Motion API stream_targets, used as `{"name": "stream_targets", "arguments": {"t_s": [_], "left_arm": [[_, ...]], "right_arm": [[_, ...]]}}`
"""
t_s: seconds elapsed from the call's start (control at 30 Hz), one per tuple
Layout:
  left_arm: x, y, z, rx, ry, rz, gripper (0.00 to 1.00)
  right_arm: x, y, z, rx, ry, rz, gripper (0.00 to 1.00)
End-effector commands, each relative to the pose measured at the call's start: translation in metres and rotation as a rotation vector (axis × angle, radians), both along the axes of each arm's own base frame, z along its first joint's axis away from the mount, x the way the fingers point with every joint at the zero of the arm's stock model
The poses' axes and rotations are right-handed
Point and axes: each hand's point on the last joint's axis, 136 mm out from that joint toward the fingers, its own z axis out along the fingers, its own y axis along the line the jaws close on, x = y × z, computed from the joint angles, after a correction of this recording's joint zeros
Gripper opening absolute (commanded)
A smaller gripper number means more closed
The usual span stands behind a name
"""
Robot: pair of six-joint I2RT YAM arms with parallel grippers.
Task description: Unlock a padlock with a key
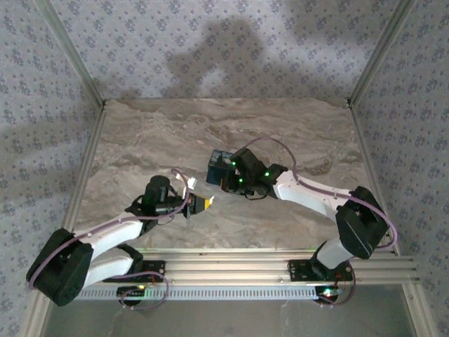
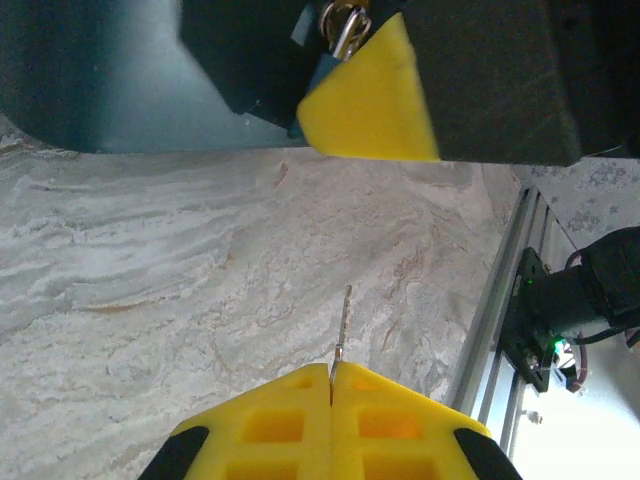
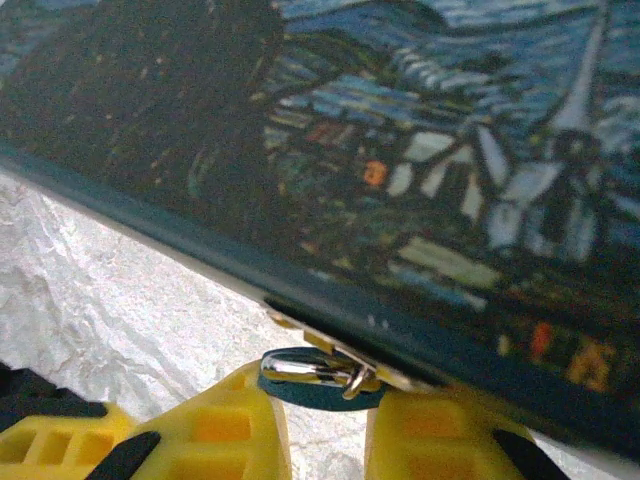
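My left gripper (image 2: 331, 368) is shut on the key (image 2: 345, 318). Its thin metal blade sticks out past the yellow fingertips, over the marble. From above, this gripper (image 1: 205, 203) sits a little left of and below the painted box (image 1: 218, 163). My right gripper (image 3: 325, 405) is at the box's lower edge, shut on the small blue padlock (image 3: 318, 392). The padlock's silver shackle (image 3: 305, 367) hangs from the box's brass hasp. In the left wrist view the padlock (image 2: 342, 28) shows at the top, beside a yellow right fingertip (image 2: 372, 100), well ahead of the key's tip.
The swirl-painted box (image 3: 420, 160) is held up above the marble table (image 1: 154, 140). An aluminium rail (image 1: 231, 267) runs along the near edge, by the arm bases. Patterned walls (image 1: 210, 42) close in the back and sides.
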Motion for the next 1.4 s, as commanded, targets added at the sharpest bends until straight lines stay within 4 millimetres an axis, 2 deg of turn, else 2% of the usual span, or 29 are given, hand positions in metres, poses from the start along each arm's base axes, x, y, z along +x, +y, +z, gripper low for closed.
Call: {"name": "stream_targets", "arguments": {"t_s": [0.0,0.33,0.6,1.37], "left_arm": [[0.004,-0.01,0.016,-0.053,-0.089,-0.033,0.0],[0.014,-0.02,0.018,-0.051,-0.2,-0.037,0.0],[0.022,-0.027,0.016,-0.078,-0.21,-0.036,0.0],[0.032,-0.046,0.021,-0.119,-0.21,-0.068,0.0]], "right_arm": [[-0.007,0.003,0.015,0.067,0.035,0.036,0.0],[-0.015,0.007,0.024,0.17,0.146,0.07,0.0],[-0.004,0.001,0.032,0.205,0.171,0.036,0.0],[-0.003,0.002,0.028,0.21,0.178,0.026,0.0]]}}
